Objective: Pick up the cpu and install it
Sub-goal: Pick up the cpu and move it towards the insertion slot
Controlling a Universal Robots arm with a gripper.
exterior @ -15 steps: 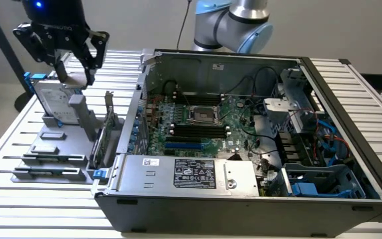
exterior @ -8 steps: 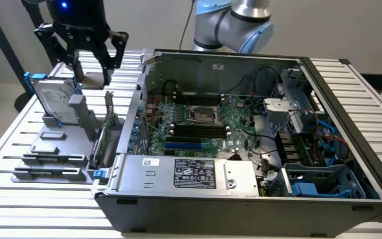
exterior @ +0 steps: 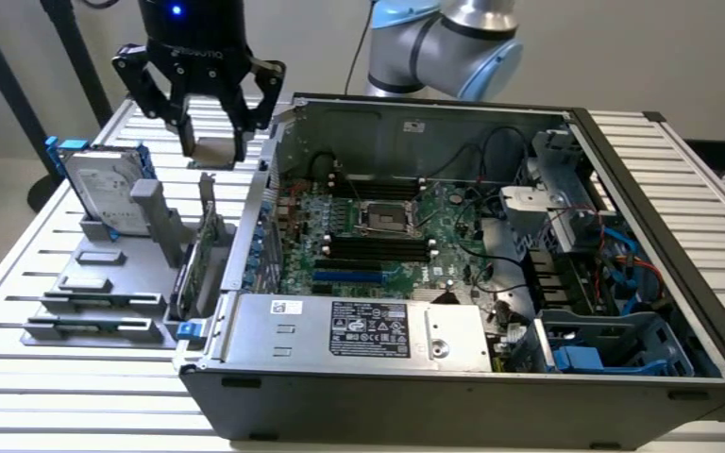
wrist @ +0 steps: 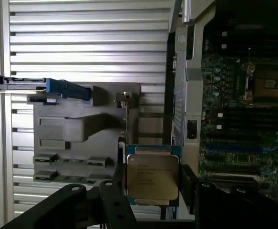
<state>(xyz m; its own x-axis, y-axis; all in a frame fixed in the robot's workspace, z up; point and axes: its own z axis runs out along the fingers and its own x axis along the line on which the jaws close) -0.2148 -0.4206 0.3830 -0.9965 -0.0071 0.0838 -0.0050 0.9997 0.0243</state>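
Holding the square cpu (wrist: 152, 176), silver-topped and printed, the claw (exterior: 216, 140) grips opposite edges.

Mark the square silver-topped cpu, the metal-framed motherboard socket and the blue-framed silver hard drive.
cpu (wrist: 152, 177), wrist view, centre of its metal top.
motherboard socket (exterior: 381, 219), exterior view, its middle.
hard drive (exterior: 101, 189), exterior view, its flat silver face.

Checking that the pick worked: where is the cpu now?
The cpu is clamped in the gripper above the slatted table, on the exterior view's left of the open computer case, near the upright hard drive.
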